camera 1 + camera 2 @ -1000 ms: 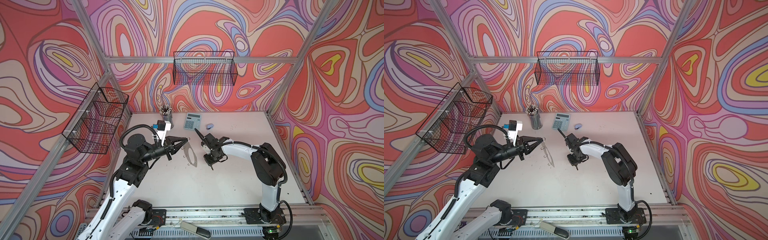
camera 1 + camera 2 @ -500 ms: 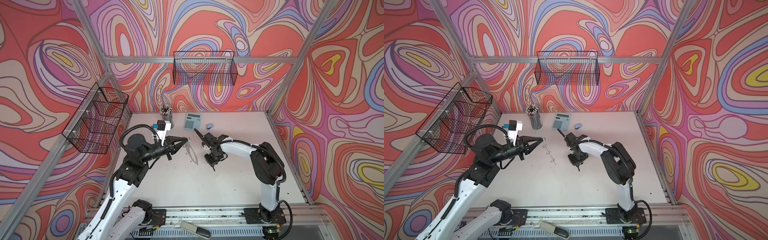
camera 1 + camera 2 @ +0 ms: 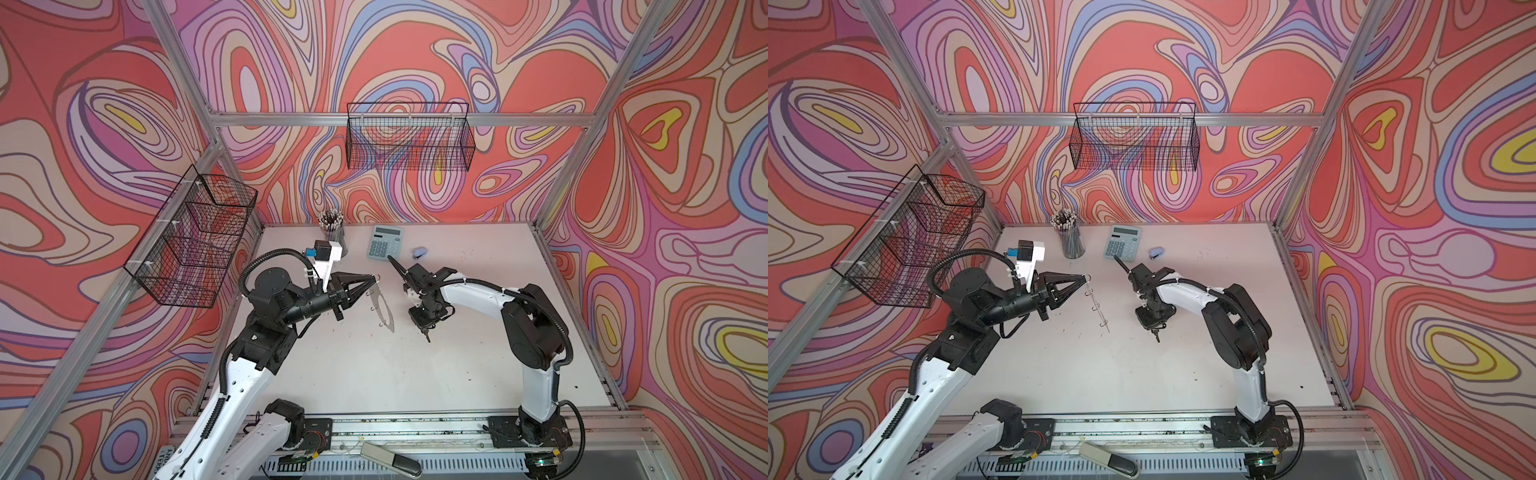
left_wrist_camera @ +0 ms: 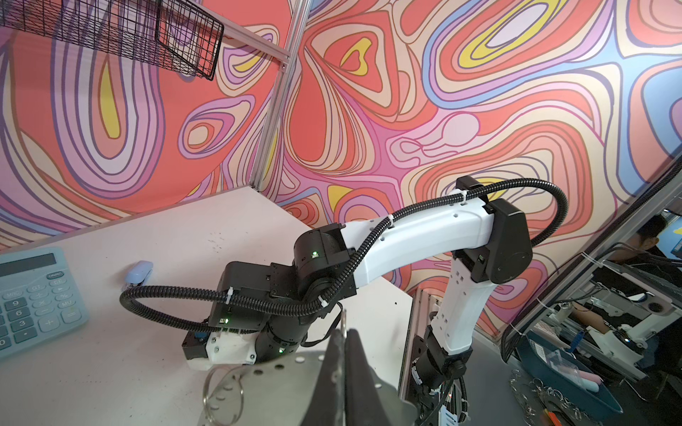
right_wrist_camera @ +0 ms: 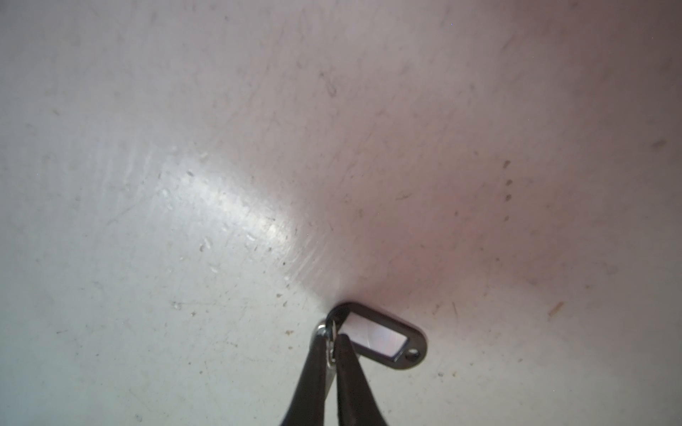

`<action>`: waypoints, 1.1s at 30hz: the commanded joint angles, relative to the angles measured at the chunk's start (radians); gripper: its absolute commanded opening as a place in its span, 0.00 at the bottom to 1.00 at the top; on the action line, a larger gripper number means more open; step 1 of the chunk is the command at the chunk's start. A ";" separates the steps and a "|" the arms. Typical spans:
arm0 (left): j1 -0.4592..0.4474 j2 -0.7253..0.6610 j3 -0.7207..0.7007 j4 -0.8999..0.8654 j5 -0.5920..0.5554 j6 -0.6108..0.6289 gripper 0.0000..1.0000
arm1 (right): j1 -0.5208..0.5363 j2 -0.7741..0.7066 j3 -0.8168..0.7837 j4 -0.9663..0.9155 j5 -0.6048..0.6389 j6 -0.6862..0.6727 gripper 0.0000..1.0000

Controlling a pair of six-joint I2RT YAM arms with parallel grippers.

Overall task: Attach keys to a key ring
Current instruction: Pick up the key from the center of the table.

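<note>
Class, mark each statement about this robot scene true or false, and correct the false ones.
1. The left gripper is shut on the key ring. True.
2. The right gripper is open and empty. False: it is shut on the keys, black tag included.
3. A calculator lies near the pen cup. True.
4. The keys already hang on the key ring. False: they are apart, one in each gripper.

Left arm point(image 3: 245, 376) is extended forward, wrist level, left gripper point(image 3: 371, 277) horizontal with fingers pressed together at the tips. Right arm point(image 3: 478, 293) is folded inward at the elbow; right gripper point(image 5: 332, 338) points straight down, fingers nearly closed.
</note>
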 commanded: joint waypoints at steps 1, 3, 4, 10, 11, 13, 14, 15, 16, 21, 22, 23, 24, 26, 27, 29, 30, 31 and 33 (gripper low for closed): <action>0.006 -0.004 -0.002 0.031 0.015 -0.009 0.00 | -0.002 0.033 0.009 -0.012 -0.008 -0.015 0.07; 0.006 -0.004 -0.002 0.031 0.015 -0.008 0.00 | -0.002 0.034 0.009 -0.011 -0.008 -0.015 0.07; 0.005 -0.004 -0.002 0.031 0.015 -0.008 0.00 | -0.002 0.037 0.009 -0.012 -0.009 -0.015 0.07; 0.005 -0.004 -0.002 0.032 0.015 -0.009 0.00 | -0.002 0.039 0.003 -0.006 -0.011 -0.015 0.00; 0.006 -0.004 -0.002 0.031 0.015 -0.009 0.00 | -0.002 0.033 0.003 -0.002 -0.010 -0.012 0.00; 0.005 -0.006 -0.002 0.031 0.013 -0.008 0.00 | -0.001 0.019 0.005 0.002 -0.004 -0.007 0.00; 0.005 -0.006 -0.001 0.031 0.014 -0.008 0.00 | -0.001 0.015 0.007 0.001 -0.003 -0.006 0.00; 0.006 -0.006 -0.001 0.031 0.016 -0.009 0.00 | -0.002 0.012 0.010 -0.003 -0.002 -0.008 0.00; 0.006 -0.004 -0.001 0.033 0.014 -0.009 0.00 | -0.002 0.013 0.013 -0.008 0.001 -0.009 0.01; 0.005 -0.006 -0.001 0.033 0.017 -0.010 0.00 | -0.002 0.008 0.019 -0.012 0.000 -0.008 0.06; 0.005 -0.006 -0.002 0.032 0.016 -0.010 0.00 | -0.002 0.007 0.022 -0.013 0.001 -0.008 0.07; 0.006 -0.006 -0.002 0.032 0.017 -0.010 0.00 | -0.002 0.005 0.025 -0.016 0.001 -0.005 0.07; 0.005 -0.006 -0.002 0.032 0.017 -0.010 0.00 | -0.001 0.004 0.026 -0.016 0.003 -0.006 0.07; 0.006 -0.006 -0.002 0.033 0.018 -0.012 0.00 | -0.002 0.003 0.027 -0.019 0.004 -0.006 0.07; 0.005 -0.005 -0.002 0.033 0.018 -0.012 0.00 | -0.002 0.003 0.027 -0.021 0.007 -0.005 0.08; 0.005 -0.006 -0.002 0.033 0.018 -0.011 0.00 | -0.002 0.001 0.026 -0.020 0.007 -0.006 0.08; 0.005 -0.006 -0.002 0.035 0.018 -0.012 0.00 | -0.002 0.000 0.025 -0.020 0.009 -0.006 0.08; 0.005 -0.006 -0.002 0.034 0.018 -0.012 0.00 | -0.002 0.001 0.022 -0.020 0.009 -0.005 0.08; 0.005 -0.006 -0.002 0.034 0.018 -0.012 0.00 | -0.001 0.003 0.019 -0.020 0.008 -0.008 0.06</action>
